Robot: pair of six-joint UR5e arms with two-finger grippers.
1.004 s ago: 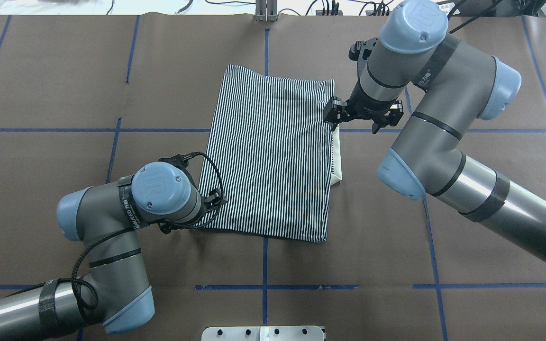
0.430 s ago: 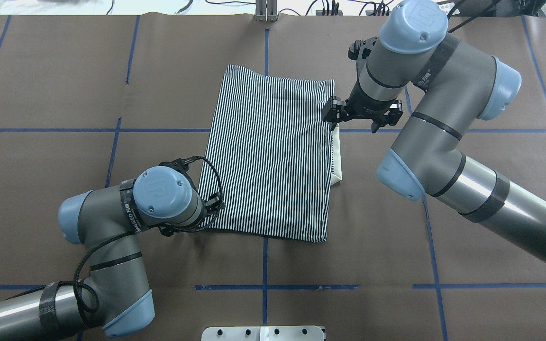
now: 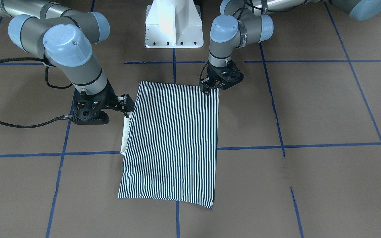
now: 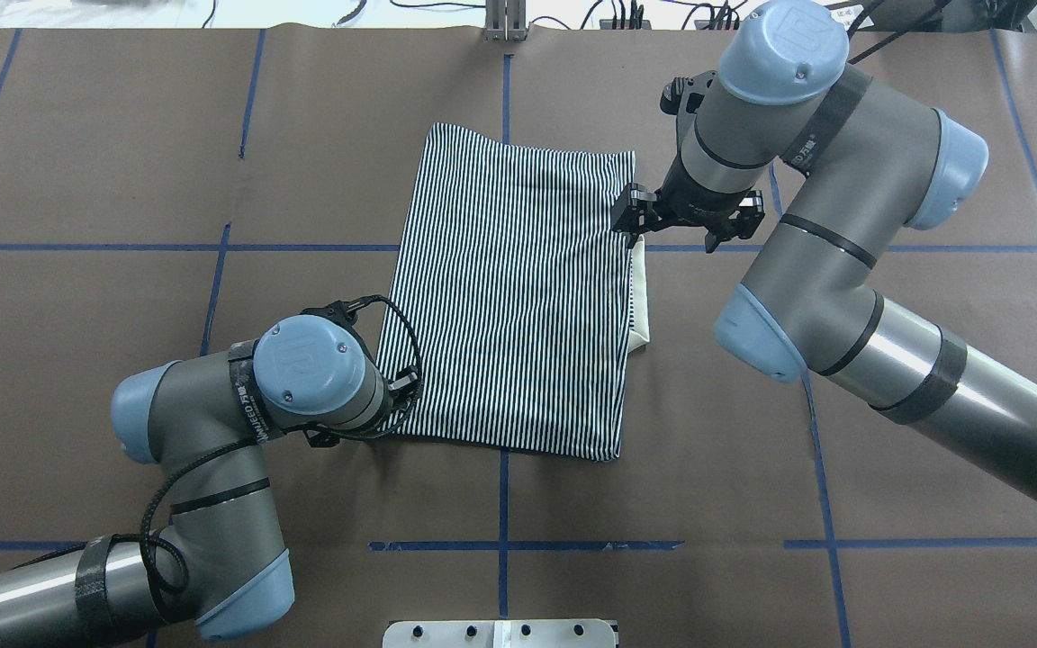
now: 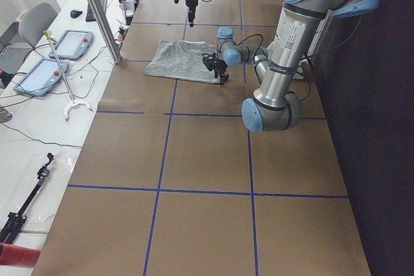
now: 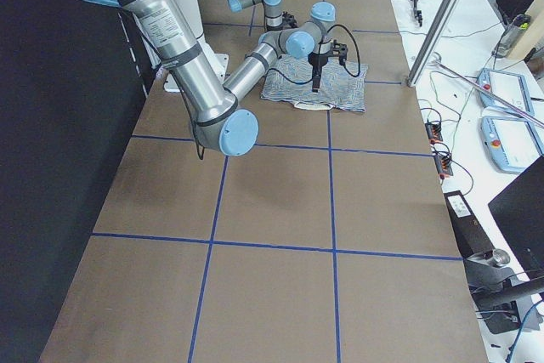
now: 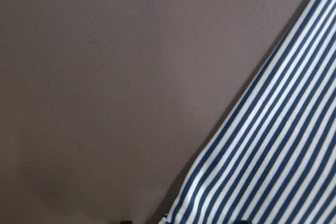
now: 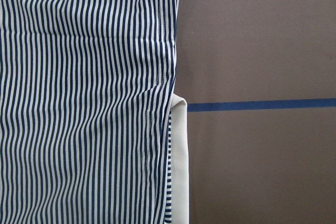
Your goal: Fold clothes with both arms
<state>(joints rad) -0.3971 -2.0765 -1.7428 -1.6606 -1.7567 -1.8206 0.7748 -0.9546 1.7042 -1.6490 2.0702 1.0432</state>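
Shirt [image 4: 518, 288] lies folded into a flat striped rectangle near the middle of the table [image 4: 104, 135], with cream collar [image 4: 640, 301] protruding at its right edge. Left gripper [image 3: 208, 89] sits at the shirt's near-left corner, right gripper [image 4: 628, 223] high above the right edge. Jaw state of the left cannot be determined, right jaws are open.

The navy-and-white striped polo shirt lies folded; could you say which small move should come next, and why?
Probably closing just the left pincer on the cloth: the navy-and-white striped polo shirt lies flat as a rectangle, the left pincer at its near corner, the right pincer high above the edge by the cream collar, placed for another fold.
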